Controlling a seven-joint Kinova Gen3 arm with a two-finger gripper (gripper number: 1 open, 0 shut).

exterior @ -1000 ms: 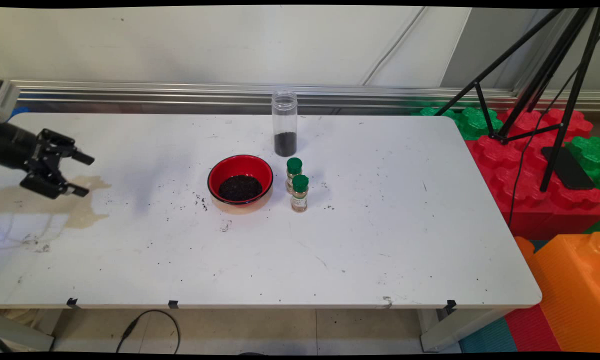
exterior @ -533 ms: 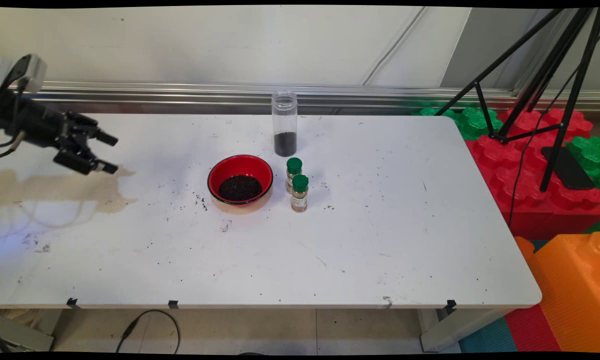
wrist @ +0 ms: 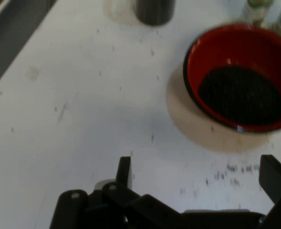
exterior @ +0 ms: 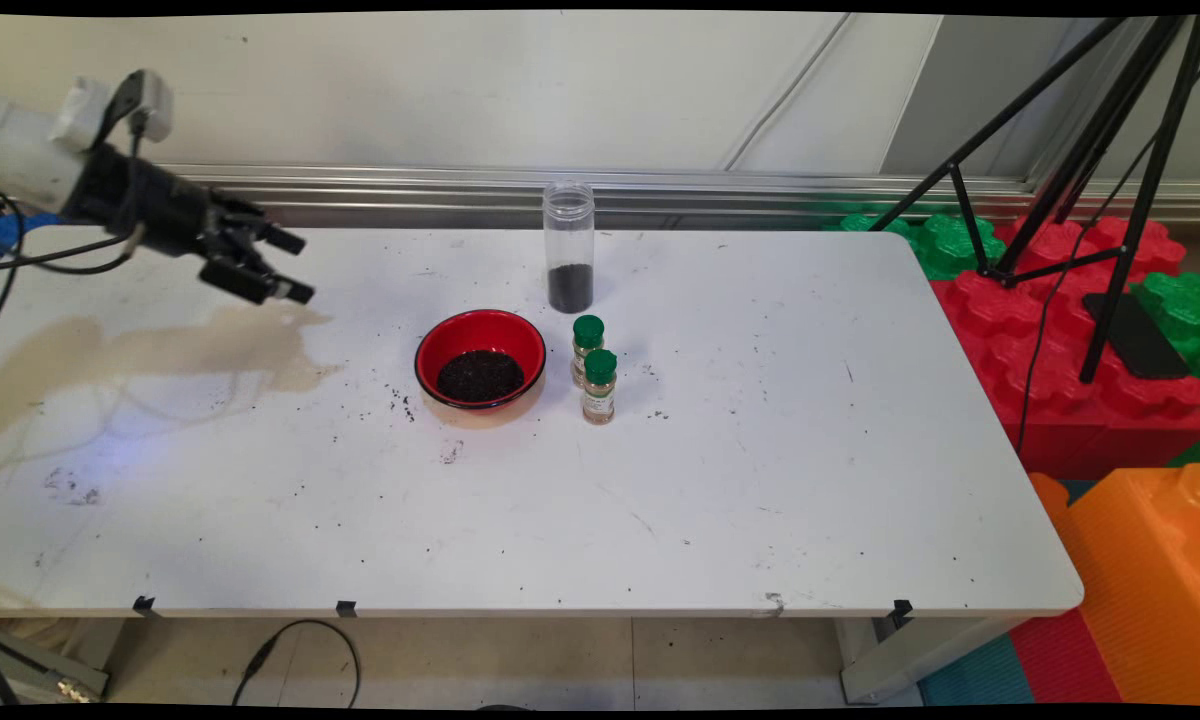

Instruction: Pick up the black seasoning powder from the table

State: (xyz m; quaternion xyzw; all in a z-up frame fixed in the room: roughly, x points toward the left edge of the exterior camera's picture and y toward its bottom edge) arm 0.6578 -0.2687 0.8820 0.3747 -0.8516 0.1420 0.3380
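The red bowl (exterior: 480, 358) of dark grains sat mid-bench (exterior: 760, 480), clear jar (exterior: 569, 246) at its one o'clock, two green-capped bottles (exterior: 593, 370) at three; the empty end effector (exterior: 285, 266), fingers apart, hovered well off at ten o'clock.

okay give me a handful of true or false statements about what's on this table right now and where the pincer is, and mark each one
1. The pincer is open and holds nothing. True.
2. The red bowl is empty. False: it holds a dark, grainy heap.
3. Two green-capped bottles stand right of the bowl. True.
4. The clear jar is full to the top. False: only its bottom holds dark grains, and it has no lid.
5. The pincer is gripping the bowl's rim. False: it hangs over the table, well left of the bowl.
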